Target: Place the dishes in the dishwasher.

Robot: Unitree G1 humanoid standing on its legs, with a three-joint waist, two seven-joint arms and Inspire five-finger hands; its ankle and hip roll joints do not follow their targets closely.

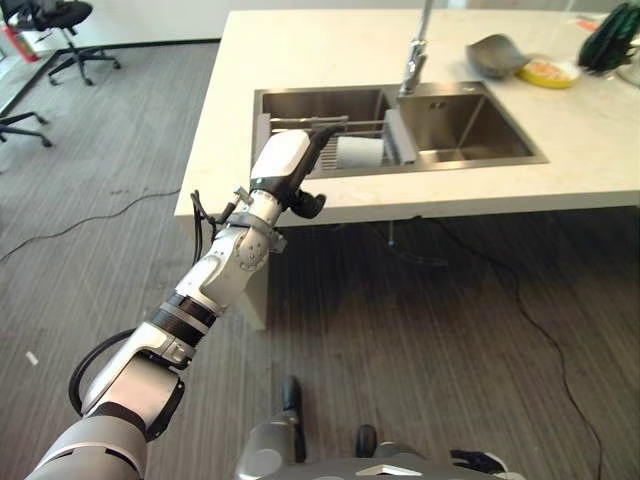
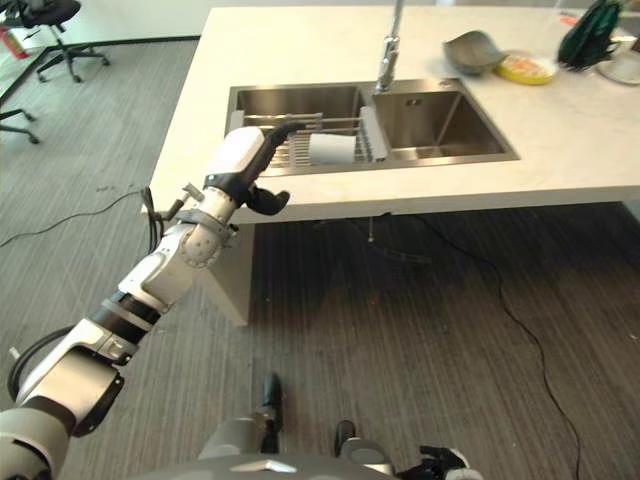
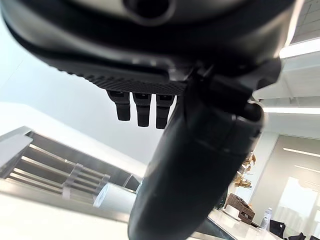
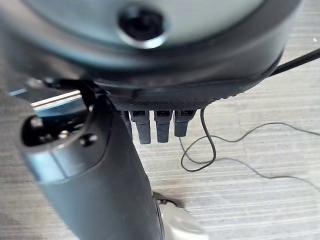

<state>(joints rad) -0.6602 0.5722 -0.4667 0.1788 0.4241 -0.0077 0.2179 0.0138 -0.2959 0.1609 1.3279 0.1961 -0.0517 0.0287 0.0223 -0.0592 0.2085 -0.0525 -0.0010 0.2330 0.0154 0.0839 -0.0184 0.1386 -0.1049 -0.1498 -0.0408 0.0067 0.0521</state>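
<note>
My left hand [image 1: 287,168] hangs at the sink's [image 1: 300,100] near rim, fingers straight, holding nothing. A white cup [image 1: 358,152] lies on its side on the rack [image 1: 350,128] in the sink, just beyond the fingertips, its long axis running along the rim. The left arm is stretched out. My right hand [image 4: 100,165], relaxed and empty, shows over the floor.

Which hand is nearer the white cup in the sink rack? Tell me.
Left. The left hand reaches over the counter's front edge beside the white cup; the right hand hangs low over the floor.
</note>
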